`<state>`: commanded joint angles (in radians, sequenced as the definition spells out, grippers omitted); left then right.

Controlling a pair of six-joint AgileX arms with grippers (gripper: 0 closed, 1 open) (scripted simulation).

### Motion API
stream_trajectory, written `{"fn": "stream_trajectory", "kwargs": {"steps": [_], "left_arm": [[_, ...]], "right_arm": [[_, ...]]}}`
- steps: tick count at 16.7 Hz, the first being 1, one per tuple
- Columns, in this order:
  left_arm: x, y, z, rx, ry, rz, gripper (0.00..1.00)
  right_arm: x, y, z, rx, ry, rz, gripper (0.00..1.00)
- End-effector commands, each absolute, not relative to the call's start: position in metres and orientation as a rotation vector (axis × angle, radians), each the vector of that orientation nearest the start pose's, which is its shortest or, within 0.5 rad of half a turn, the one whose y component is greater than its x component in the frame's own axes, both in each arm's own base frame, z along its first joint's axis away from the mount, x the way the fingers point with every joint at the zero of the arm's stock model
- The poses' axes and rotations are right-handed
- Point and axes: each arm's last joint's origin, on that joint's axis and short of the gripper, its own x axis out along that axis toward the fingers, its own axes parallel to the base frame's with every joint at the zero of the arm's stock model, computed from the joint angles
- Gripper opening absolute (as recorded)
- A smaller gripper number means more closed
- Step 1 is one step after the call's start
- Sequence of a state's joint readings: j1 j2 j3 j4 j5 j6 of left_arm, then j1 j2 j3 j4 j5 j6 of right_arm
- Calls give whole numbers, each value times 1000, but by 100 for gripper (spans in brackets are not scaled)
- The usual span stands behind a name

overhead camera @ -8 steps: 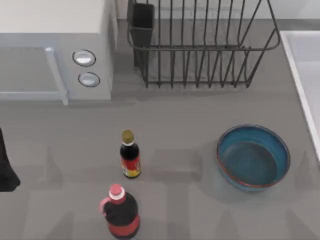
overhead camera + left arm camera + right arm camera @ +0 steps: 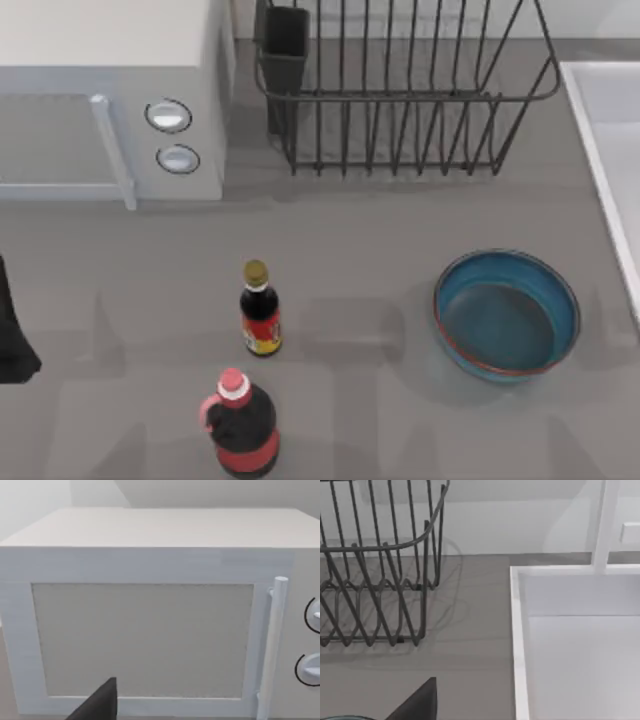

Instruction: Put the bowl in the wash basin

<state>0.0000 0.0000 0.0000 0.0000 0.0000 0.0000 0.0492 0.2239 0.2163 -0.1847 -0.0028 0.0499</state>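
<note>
The teal bowl (image 2: 507,315) sits upright on the grey counter (image 2: 380,230) toward its right edge, just beside the wash basin (image 2: 610,150) rim and in front of the wire dish rack (image 2: 400,90). The left arm (image 2: 12,335) is parked at the left edge; whether either hand is wide or narrow cannot be told.
</note>
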Motion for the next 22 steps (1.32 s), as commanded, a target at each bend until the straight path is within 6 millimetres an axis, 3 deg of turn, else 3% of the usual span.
{"fn": "stream_trajectory", "kwargs": {"steps": [3, 7, 11, 15, 18, 22], "left_arm": [[106, -1, 160, 0, 0, 0, 100], [106, -1, 160, 0, 0, 0, 100], [106, -1, 160, 0, 0, 0, 100], [106, -1, 160, 0, 0, 0, 100], [106, -1, 160, 0, 0, 0, 100], [106, -1, 160, 0, 0, 0, 100]], "right_arm": [[129, 11, 228, 73, 419, 72, 100], [182, 29, 251, 85, 827, 80, 100], [242, 55, 248, 63, 1206, 54, 100], [285, 80, 239, 32, 1442, 19, 100], [306, 94, 232, 15, 1538, -1, 100], [313, 99, 229, 8, 1571, -8, 100]]}}
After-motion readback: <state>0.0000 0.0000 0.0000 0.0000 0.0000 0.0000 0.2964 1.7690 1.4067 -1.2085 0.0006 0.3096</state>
